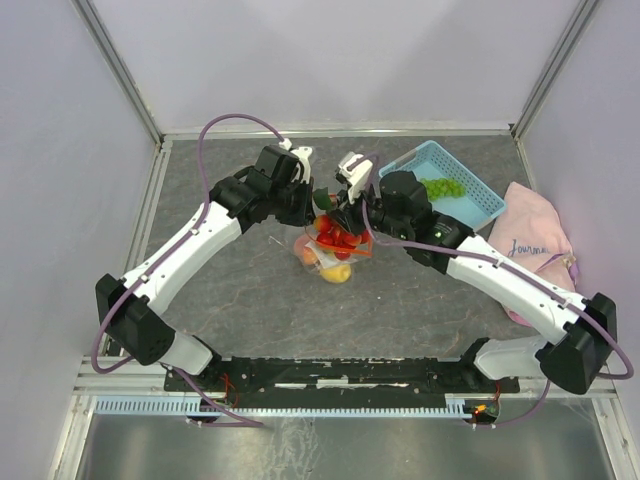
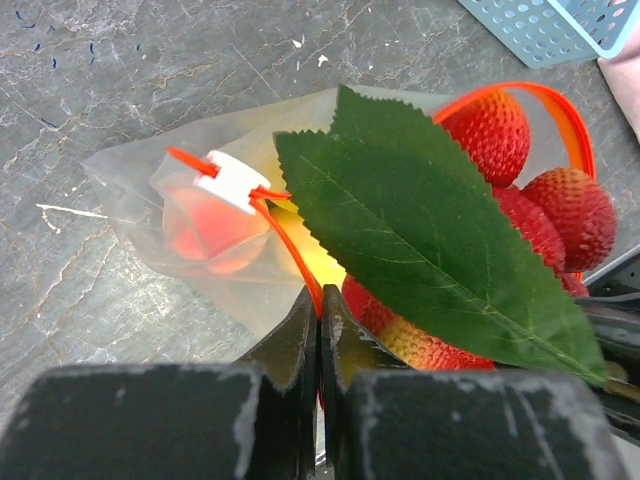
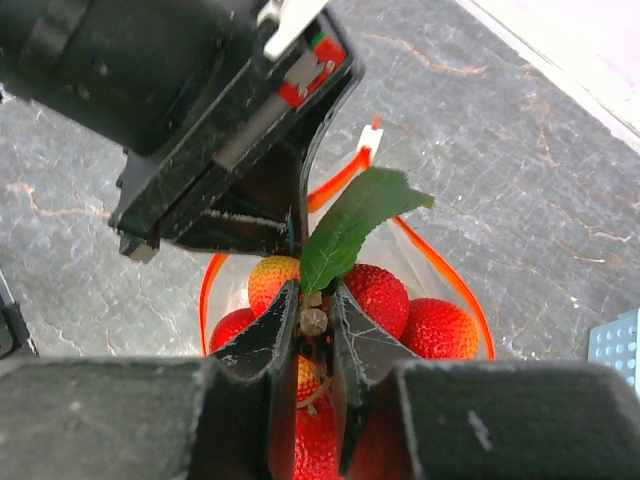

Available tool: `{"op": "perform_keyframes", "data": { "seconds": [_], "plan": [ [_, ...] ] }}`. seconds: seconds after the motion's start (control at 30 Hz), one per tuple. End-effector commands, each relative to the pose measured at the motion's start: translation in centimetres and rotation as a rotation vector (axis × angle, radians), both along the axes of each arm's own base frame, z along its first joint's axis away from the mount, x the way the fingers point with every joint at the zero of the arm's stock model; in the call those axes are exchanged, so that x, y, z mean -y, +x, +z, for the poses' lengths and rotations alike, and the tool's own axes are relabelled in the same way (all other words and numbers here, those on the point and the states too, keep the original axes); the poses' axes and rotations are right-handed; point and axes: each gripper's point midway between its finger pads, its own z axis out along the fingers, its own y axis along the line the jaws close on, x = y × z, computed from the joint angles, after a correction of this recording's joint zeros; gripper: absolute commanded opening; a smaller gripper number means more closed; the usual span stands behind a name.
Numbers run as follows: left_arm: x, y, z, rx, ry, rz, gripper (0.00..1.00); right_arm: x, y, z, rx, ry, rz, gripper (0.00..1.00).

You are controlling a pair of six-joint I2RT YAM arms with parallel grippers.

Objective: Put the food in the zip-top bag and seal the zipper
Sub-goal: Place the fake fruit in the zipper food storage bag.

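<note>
The zip-top bag (image 2: 140, 190) sits mid-table with its mouth open and lychees (image 2: 490, 130) inside. The left gripper (image 2: 319, 300) is clamped on its zipper (image 2: 290, 245). The right gripper (image 3: 314, 300) pinches the green leaf (image 3: 350, 225) by its stem, just above the lychees. Farther off, grapes (image 1: 443, 187) lie in the blue basket (image 1: 490, 207).

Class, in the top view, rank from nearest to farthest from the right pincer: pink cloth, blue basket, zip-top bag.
1. zip-top bag, just under the right pincer
2. blue basket, back right
3. pink cloth, far right edge
</note>
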Motion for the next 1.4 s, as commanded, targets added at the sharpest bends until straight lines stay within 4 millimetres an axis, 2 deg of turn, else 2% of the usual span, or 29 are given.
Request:
{"op": "perform_keyframes", "data": {
  "seconds": [0.0, 0.13, 0.37, 0.57, 0.73, 0.9, 0.97, 1.13, 1.23, 1.37],
  "plan": [
    [0.1, 0.9, 2.1, 0.062, -0.041, 0.028, 0.03, 0.1, -1.3, 0.8, 0.039, 0.016, 0.059, 0.02],
    [0.2, 1.0, 1.4, 0.040, -0.038, 0.039, 0.03, 0.3, -2.9, 1.4, 0.101, 0.040, 0.134, 0.02],
    [-0.1, 1.5, 1.0, 0.014, -0.053, 0.066, 0.03, 0.8, -4.9, 0.1, 0.099, -0.020, 0.231, 0.02],
    [0.5, 1.2, 1.2, 0.008, -0.077, 0.035, 0.03, 0.8, -3.8, -1.1, 0.052, -0.083, 0.191, 0.02],
    [0.7, 0.9, 1.1, 0.005, -0.079, 0.008, 0.03, 0.0, -1.9, -2.6, -0.034, -0.149, 0.136, 0.02],
    [0.6, 0.7, 0.8, 0.003, -0.071, 0.003, 0.03, -0.6, 0.6, -3.3, -0.089, -0.177, 0.039, 0.18],
    [0.6, 0.7, 0.6, -0.002, -0.069, 0.002, 0.03, -0.9, 1.5, -3.5, -0.106, -0.181, 0.001, 0.33],
    [0.5, 0.9, 0.1, -0.007, -0.063, 0.017, 0.03, -1.5, 2.2, -2.5, -0.124, -0.152, -0.025, 0.55],
    [0.3, 1.0, -0.1, -0.004, -0.052, 0.029, 0.03, -1.1, 1.8, -1.2, -0.112, -0.129, -0.030, 0.56],
    [0.2, 1.0, -0.2, -0.002, -0.049, 0.035, 0.03, 0.2, 0.9, -0.6, -0.123, -0.140, -0.050, 0.54]
  ]
}}
